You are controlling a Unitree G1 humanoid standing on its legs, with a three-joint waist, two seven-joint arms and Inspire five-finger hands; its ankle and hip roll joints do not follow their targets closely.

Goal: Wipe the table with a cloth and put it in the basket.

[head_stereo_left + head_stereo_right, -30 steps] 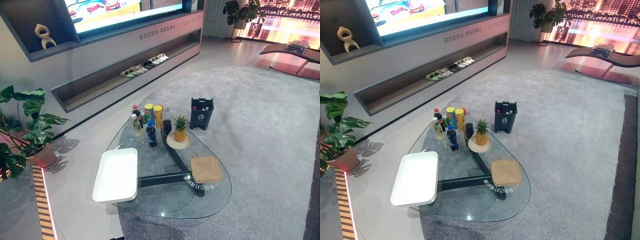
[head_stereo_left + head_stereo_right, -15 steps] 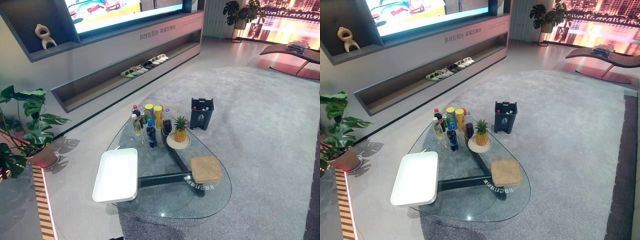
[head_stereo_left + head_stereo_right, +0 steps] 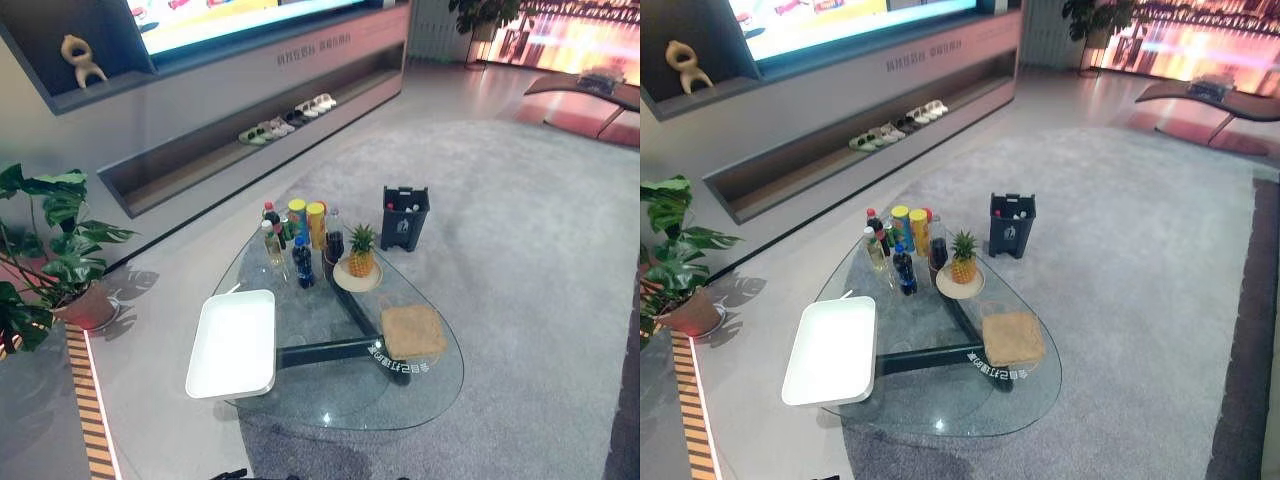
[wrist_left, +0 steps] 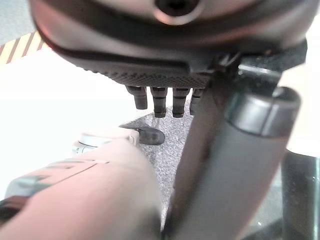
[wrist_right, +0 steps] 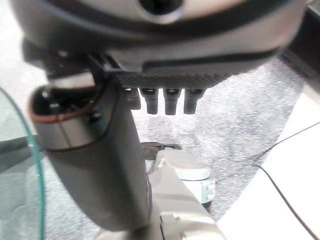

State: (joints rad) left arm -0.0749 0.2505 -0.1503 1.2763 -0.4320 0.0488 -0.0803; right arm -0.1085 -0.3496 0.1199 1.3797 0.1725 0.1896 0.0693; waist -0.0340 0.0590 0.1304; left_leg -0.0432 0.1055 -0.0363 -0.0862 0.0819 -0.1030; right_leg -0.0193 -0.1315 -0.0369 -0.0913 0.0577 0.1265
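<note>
Both hands hang down beside the robot, holding nothing. Your left hand (image 4: pixel 165 102) shows its fingers pointing straight down, relaxed and open, with grey carpet beyond them. Your right hand (image 5: pixel 165 102) reads the same: fingers straight, empty, with the edge of the glass table (image 5: pixel 20 200) just beside it.

The cloth (image 3: pixel 412 332), a tan folded square, lies flat on the glass table (image 3: pixel 330 410), well ahead of both hands and on your right hand's side. The white basket (image 3: pixel 233 345) sits at the table's edge on your left hand's side, apart from the cloth, with the table's dark frame between them.

The step in hand appears to be the approach and first reach; no wiping has begun.

- Take the cloth with your right hand; it is the nearer one.
- Come down on the cloth from above and grip it across a folded edge so it does not unfold.
- Beyond the cloth stand the pineapple (image 3: pixel 360 255) on its plate and a cluster of bottles (image 3: pixel 295 245). Keep your strokes short of them.
- Press lightly; the top is glass.
</note>
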